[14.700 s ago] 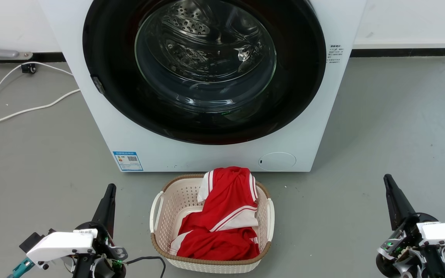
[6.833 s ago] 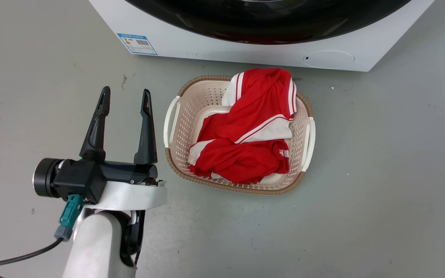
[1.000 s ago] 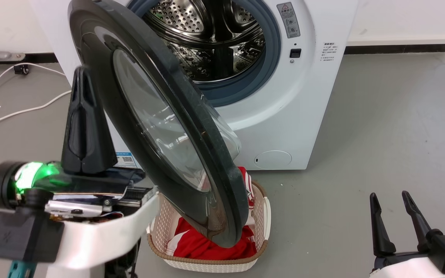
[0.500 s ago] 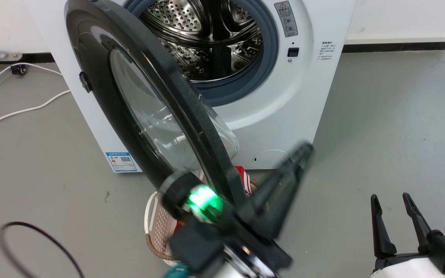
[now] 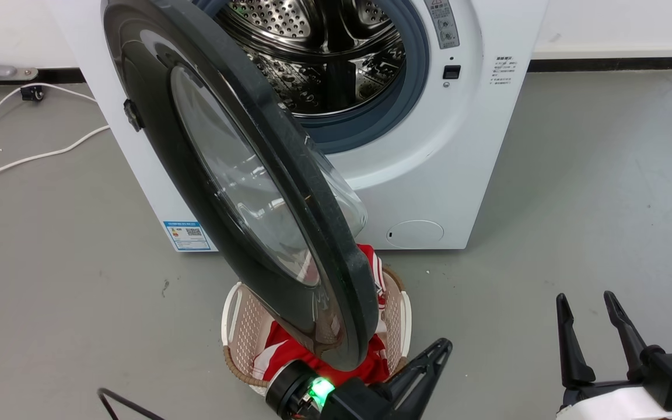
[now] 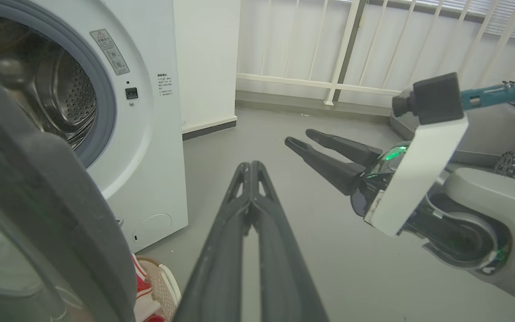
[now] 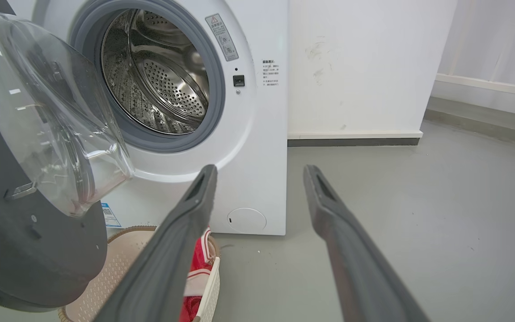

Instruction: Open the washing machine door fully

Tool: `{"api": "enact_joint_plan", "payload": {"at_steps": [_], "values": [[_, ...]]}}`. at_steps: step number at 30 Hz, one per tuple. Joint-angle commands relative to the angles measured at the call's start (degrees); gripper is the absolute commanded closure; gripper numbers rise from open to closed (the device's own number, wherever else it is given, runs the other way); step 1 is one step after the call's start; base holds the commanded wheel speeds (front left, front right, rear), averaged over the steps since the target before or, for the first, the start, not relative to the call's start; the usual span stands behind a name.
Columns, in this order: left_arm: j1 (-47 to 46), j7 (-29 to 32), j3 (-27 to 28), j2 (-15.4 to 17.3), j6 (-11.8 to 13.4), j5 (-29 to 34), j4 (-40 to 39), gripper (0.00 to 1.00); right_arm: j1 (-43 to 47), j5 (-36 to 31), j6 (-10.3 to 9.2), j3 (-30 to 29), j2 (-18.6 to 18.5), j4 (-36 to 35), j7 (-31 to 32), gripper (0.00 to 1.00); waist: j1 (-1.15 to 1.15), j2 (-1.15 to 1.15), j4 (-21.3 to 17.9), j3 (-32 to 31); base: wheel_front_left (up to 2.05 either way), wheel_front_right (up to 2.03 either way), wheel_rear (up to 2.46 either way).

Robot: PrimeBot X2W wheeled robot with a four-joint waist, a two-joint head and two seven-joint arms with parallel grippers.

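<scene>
**Door partly open; swing not complete**

Progress: The washing machine door (image 5: 242, 192) is unlatched and stands well out from the white washing machine (image 5: 429, 175). It is hinged on the robot's left side, and its free edge hangs over the basket (image 5: 231, 309) on the floor in front. The steel drum (image 5: 324, 52) and the blue-grey rubber ring (image 5: 415, 87) are exposed. In the inspector's judgement the door is at roughly half its travel. What is left is to push it further round towards the robot's left until it stops.

Grippers: The left gripper (image 6: 251, 167) has its fingers pressed together on nothing. In the head view it lies low, just beneath the door's free edge and beside the basket. In the left wrist view its fingers are apart from the door rim and point away from it. Contact at the wrist cannot be told. The right gripper (image 5: 584, 300) has its fingers spread and empty, well apart from the door.

Count:
- washing machine: one
- door: one
- drum opening: one
- basket: one, holding red and white clothing (image 5: 289, 356), one bundle as far as can be told
- grippers: two
</scene>
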Motion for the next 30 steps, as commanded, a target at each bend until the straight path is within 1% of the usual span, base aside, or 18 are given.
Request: {"api": "enact_joint_plan", "payload": {"at_steps": [1,4,12,18,23,30], "values": [[0.1,-1.0,0.4,-0.4,0.7,0.5,1.3,1.0,-0.9,0.5,-0.04,0.1,0.2,0.2,0.1,0.0,0.0,0.0,0.0,0.1,0.0,0.0,0.0],[-1.4,-3.5,1.3,-1.5,1.9,0.7,4.3,1.0,-1.1,0.6,-0.04,0.3,0.2,0.3,0.2,0.0,0.0,0.0,-0.1,0.4,0.0,0.0,0.0],[-6.4,-8.6,3.0,-3.6,3.2,-1.2,12.0,1.0,-1.6,0.7,-0.04,1.0,0.2,0.6,0.5,0.0,0.0,0.0,-0.9,1.0,0.0,0.0,0.0],[-9.8,-10.6,3.6,-4.1,4.2,-2.9,16.3,1.0,-2.0,1.0,-0.04,1.4,0.2,0.8,0.6,0.0,0.0,0.0,-1.6,1.4,0.0,0.0,0.0],[-12.0,-11.7,4.8,-4.4,6.1,-4.3,19.8,1.0,-2.0,1.2,-0.04,1.6,0.2,1.1,0.5,0.0,0.0,0.0,-2.1,1.7,0.0,0.0,0.0],[-12.7,-12.6,6.1,-4.2,8.4,-5.2,22.1,1.0,-1.8,1.2,-0.04,1.7,0.2,1.5,0.3,0.0,0.0,0.0,-1.9,1.7,0.0,0.0,0.0]]}}
